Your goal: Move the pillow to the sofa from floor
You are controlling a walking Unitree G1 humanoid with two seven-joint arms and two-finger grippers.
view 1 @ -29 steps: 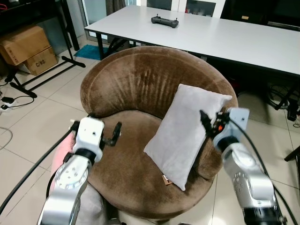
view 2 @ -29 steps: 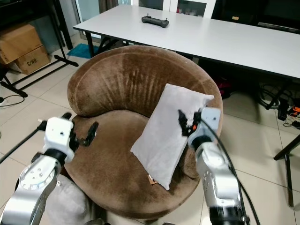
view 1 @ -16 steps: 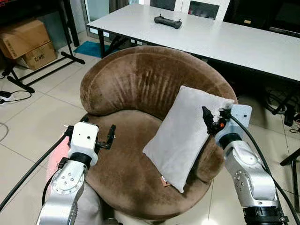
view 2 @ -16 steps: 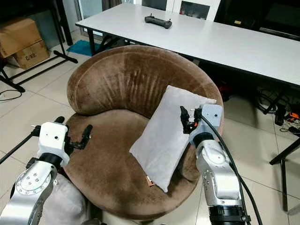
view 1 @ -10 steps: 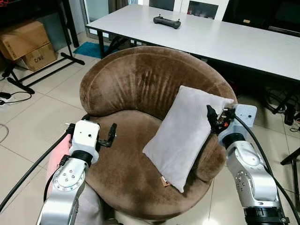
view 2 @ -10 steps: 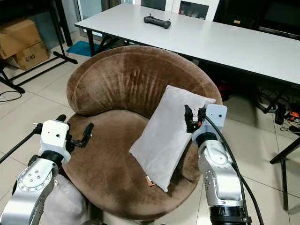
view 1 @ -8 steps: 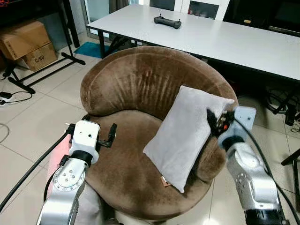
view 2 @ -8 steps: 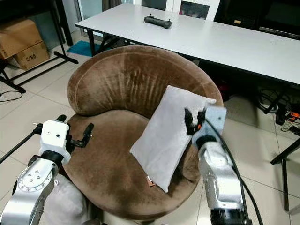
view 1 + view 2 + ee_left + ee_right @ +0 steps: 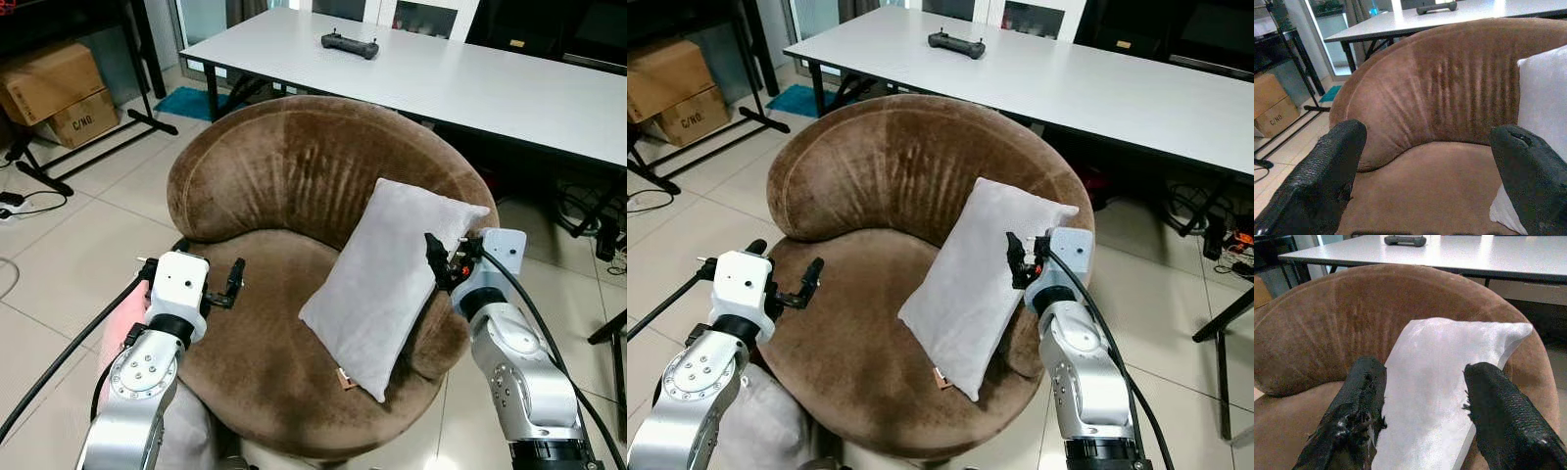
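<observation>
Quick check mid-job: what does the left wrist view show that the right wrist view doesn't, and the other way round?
Left wrist view alone: bare seat between the open left claw fingers. Right wrist view alone: the grey pillow's top corner against the armrest, framed by the open right claw. Both share the cardboard box, the brown sofa backrest, the grey pillow, the white table and the black controller.

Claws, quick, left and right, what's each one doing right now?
Left claw: open, holding nothing, over the brown sofa seat.
Right claw: open, by the gray pillow, not gripping it.
</observation>
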